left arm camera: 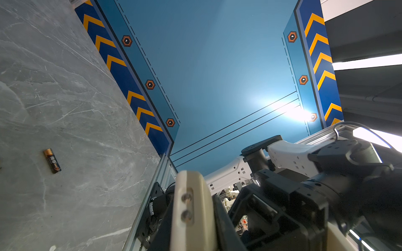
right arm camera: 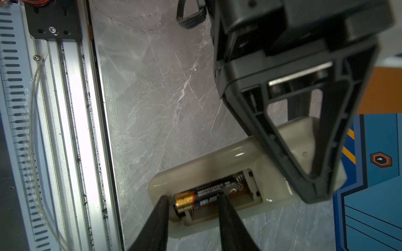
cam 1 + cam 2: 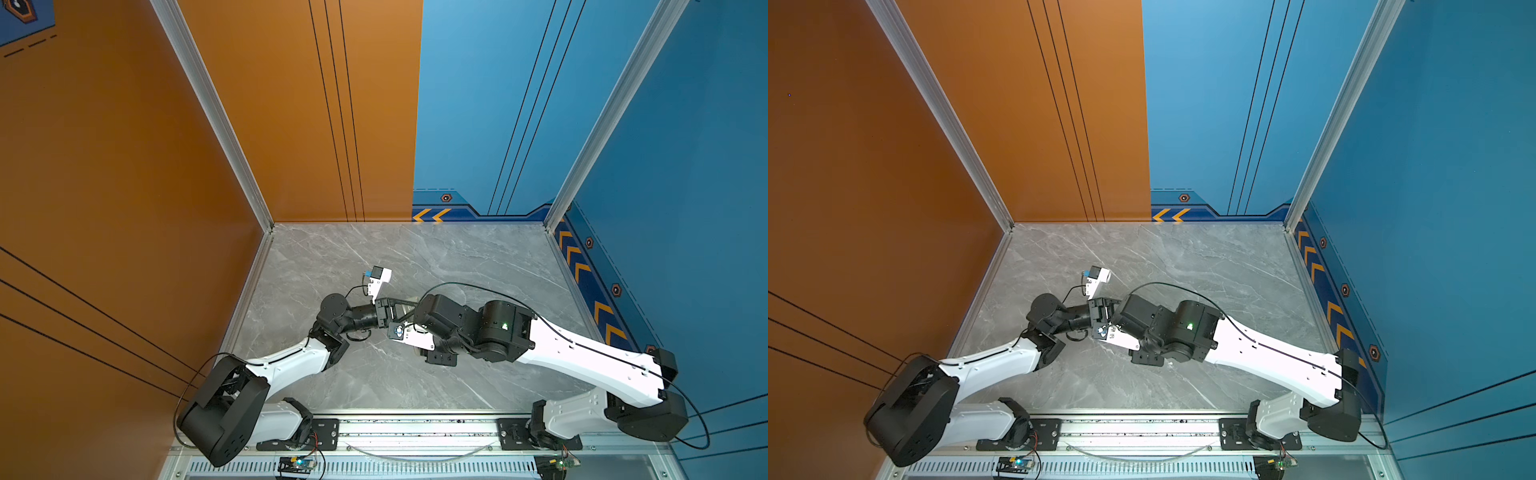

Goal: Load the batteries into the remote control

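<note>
A slim black battery with a copper-orange end (image 2: pixel 206 193) lies in the open battery bay (image 2: pixel 248 191) of the slim white plastic remote control (image 2: pixel 217 160). The remote is turned back-up, held well above the grey marbled counter (image 2: pixel 163 97). The battery's black end points at the coil spring; whether it is pressed fully home I cannot tell.

The right gripper (image 2: pixel 192 196) stands over it with jaws parted, grasping nothing. One black finger sits just past the copper end on the bay's rim, and the other touches the battery's middle. The left gripper (image 2: pixel 311 182) is clenched on the remote's far end, steadying it. The second black-and-copper battery (image 1: pixel 52 160) lies loose on the counter, apart from the remote.

The step in hand looks like seating the first cell, with half the loading to do. The next move likely calls for lifting the right gripper clear without dragging that cell out. It would then fetch the loose one and lay it in the slot alongside.
</note>
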